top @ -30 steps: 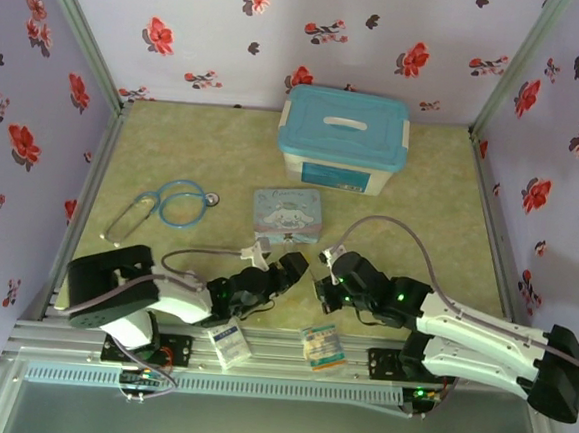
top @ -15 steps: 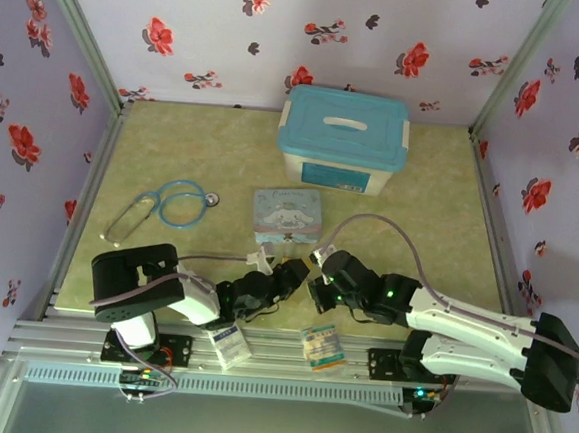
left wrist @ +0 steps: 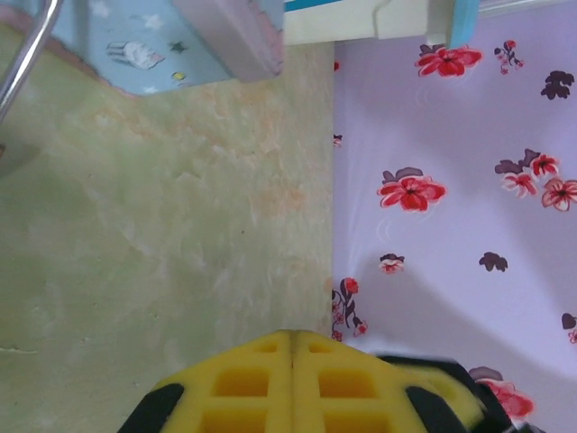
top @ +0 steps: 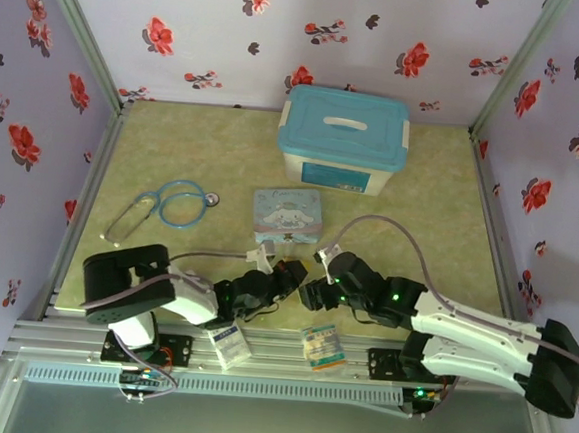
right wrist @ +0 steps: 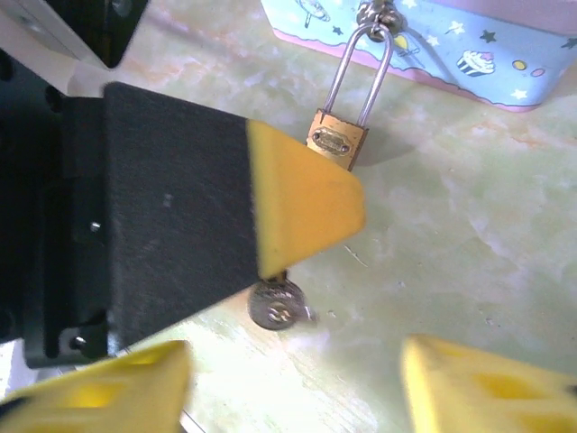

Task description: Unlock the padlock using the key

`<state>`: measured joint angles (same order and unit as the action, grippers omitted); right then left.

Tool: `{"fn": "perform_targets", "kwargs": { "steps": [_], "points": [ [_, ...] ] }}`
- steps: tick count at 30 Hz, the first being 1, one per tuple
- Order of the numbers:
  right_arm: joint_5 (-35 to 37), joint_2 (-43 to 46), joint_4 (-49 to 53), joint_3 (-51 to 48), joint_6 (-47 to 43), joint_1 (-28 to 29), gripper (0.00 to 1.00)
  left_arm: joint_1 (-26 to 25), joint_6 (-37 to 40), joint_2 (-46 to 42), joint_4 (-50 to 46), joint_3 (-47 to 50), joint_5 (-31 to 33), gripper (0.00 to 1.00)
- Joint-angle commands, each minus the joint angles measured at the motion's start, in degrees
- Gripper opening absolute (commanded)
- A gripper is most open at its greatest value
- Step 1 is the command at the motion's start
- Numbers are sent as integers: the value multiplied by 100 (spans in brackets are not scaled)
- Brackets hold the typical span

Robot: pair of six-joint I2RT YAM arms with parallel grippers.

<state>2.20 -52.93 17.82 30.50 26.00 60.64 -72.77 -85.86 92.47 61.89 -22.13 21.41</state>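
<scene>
Right wrist: padlock [right wrist: 338,142] hooked by its shackle to the tin [right wrist: 469,45] clasp. Left claw [right wrist: 329,203] pinched shut on key [right wrist: 278,305], round head poking out below. Right claw [right wrist: 302,383] wide open, empty.

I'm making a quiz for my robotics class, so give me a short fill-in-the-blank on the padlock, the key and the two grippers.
The small brass-gold padlock has its silver shackle hooked to the ___ cartoon tin. The right gripper holds its jaws ___. The left gripper is ___. The small dark grey metal key shows its round head just under the left gripper's ___-tipped finger.
Missing words: pale-blue; open; shut; yellow.
</scene>
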Motion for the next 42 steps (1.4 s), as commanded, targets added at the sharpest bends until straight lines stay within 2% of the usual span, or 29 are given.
{"fn": "perform_targets", "kwargs": {
  "steps": [1,3,6,8,10,14,18,24,27,35,42],
  "points": [
    [-997,636,-428,-303,210,-620,86,-41,897,-879,-1107,-258,234,0],
    [-1770,1075,-1118,-605,540,-979,85,-41,1285,-1372,-1634,-353,262,0],
    [-2666,1496,-2326,-976,1002,-1260,87,-8,1775,-1832,-1528,-237,196,0],
    [-2985,1550,-2958,-1067,1221,-1293,87,5,1997,-2023,-1310,-133,125,0],
    [-3136,1522,-3539,-1161,1390,-1292,87,7,2279,-2262,-1483,-159,36,0],
    [-3075,1435,-4260,-1286,1492,-1305,84,-56,2888,-2909,-2821,-635,-58,0],
    [-3157,1147,-4999,-1348,1657,-1307,78,-52,3037,-3292,-3033,-653,32,0],
    [-3120,448,-6895,-1694,2383,-1302,68,-35,2988,-3345,-2125,-408,100,0],
    [-3081,138,-7605,-1716,2654,-1306,62,-29,3026,-3312,-2004,-469,116,0],
    [-3004,-234,-8336,-1784,2918,-1298,48,-35,2934,-3170,-1641,-409,266,0],
    [-2995,-490,-8550,-1809,2977,-1249,47,-27,2902,-3169,-1425,-375,338,0]
  ]
}}
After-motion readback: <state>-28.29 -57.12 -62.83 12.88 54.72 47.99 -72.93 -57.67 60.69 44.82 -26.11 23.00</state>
